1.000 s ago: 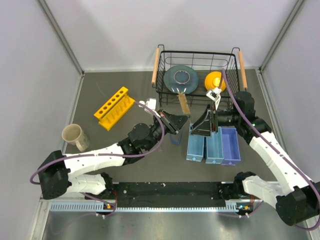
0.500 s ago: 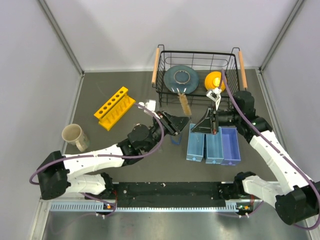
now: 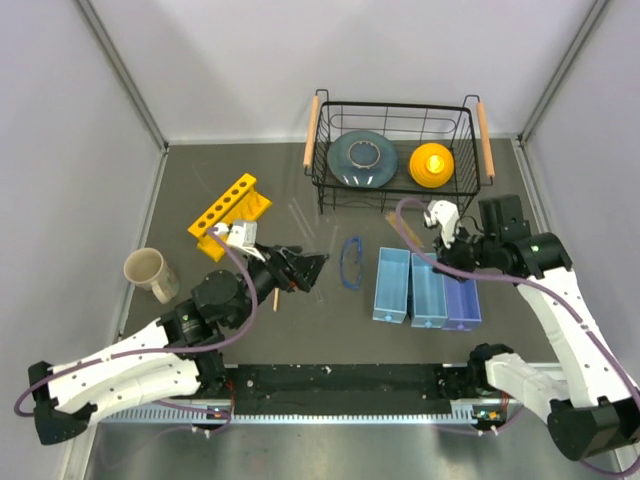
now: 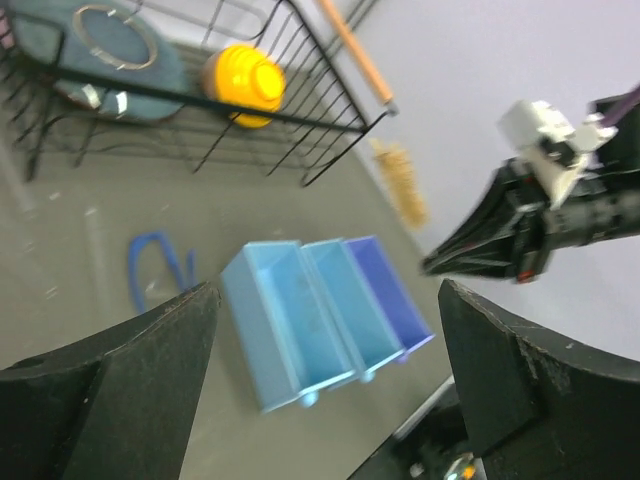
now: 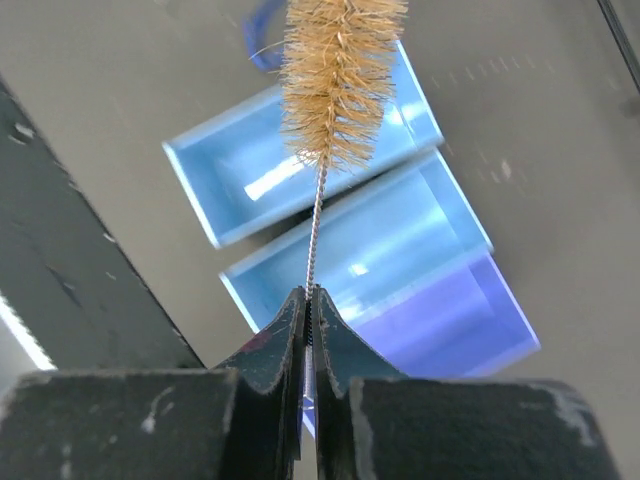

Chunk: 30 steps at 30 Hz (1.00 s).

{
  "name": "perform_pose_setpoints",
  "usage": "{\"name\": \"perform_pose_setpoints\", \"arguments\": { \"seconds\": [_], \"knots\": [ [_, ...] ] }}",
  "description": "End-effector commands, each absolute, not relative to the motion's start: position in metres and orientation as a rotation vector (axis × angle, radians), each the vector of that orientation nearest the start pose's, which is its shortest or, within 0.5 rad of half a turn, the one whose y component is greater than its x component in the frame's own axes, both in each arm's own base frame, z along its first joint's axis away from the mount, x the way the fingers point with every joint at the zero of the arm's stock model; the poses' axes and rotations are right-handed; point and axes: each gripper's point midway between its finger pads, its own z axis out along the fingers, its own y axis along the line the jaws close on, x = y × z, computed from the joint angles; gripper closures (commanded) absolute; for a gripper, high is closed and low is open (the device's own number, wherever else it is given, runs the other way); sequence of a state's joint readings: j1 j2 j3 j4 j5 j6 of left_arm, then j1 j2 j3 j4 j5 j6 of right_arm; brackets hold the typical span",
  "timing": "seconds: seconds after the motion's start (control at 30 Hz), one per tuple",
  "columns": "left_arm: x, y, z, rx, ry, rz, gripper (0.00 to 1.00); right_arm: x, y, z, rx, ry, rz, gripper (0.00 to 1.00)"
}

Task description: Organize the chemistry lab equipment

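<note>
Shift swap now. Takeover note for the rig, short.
Left pincer: open, empty, near the safety glasses on the mat.
Right pincer: shut on the brush by its wire stem, in the air by the blue bins, which look empty.
Yellow rack stands at left, holes look empty; faint glass tubes lie on the mat beside it.
Tan stick by the left arm may be the clamp.
Done: nothing sorted. Left: brush, tubes, glasses, clamp.

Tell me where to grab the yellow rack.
Yellow rack: probably from above, closing across its narrow width near mid-length, grasp turned square to its diagonal long axis. It is long, slim and holes-up, so an end grip might tip it.
</note>
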<state>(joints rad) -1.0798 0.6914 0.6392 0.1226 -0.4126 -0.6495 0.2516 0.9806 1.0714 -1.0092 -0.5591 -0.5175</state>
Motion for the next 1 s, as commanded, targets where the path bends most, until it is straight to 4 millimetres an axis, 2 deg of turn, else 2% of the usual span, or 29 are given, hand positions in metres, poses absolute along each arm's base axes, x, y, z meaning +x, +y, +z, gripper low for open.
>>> {"name": "perform_pose_setpoints", "arguments": {
  "seconds": [0.0, 0.07, 0.13, 0.17, 0.2, 0.4, 0.7, 0.97],
  "knots": [
    [0.183, -0.221, 0.233, 0.106, 1.842, -0.79, 0.04, 0.172, 0.052, 0.185, -1.25, 2.268, 0.141, 1.0],
    [0.178, -0.217, 0.216, 0.105, 1.884, -0.782, 0.04, 0.163, 0.029, 0.177, -1.216, 2.354, 0.086, 1.0],
    [0.176, -0.215, 0.204, 0.103, 1.909, -0.78, 0.04, 0.148, 0.014, 0.165, -1.244, 2.422, 0.081, 1.0],
    [0.174, -0.214, 0.195, 0.092, 1.925, -0.78, 0.04, 0.145, 0.003, 0.163, -1.186, 2.472, 0.069, 1.0],
    [0.174, -0.214, 0.193, 0.089, 1.926, -0.784, 0.04, 0.138, -0.001, 0.16, -1.206, 2.501, 0.08, 1.0],
    [0.177, -0.22, 0.193, 0.095, 1.926, -0.781, 0.04, 0.124, -0.023, 0.148, -1.197, 2.688, 0.11, 1.0],
    [0.177, -0.23, 0.184, 0.099, 1.971, -0.788, 0.04, 0.133, -0.022, 0.14, -1.047, 2.862, 0.288, 1.0],
    [0.177, -0.225, 0.183, 0.081, 1.959, -0.788, 0.03, 0.121, -0.013, 0.131, -0.935, 3.001, 0.485, 1.0]
  ]
}}
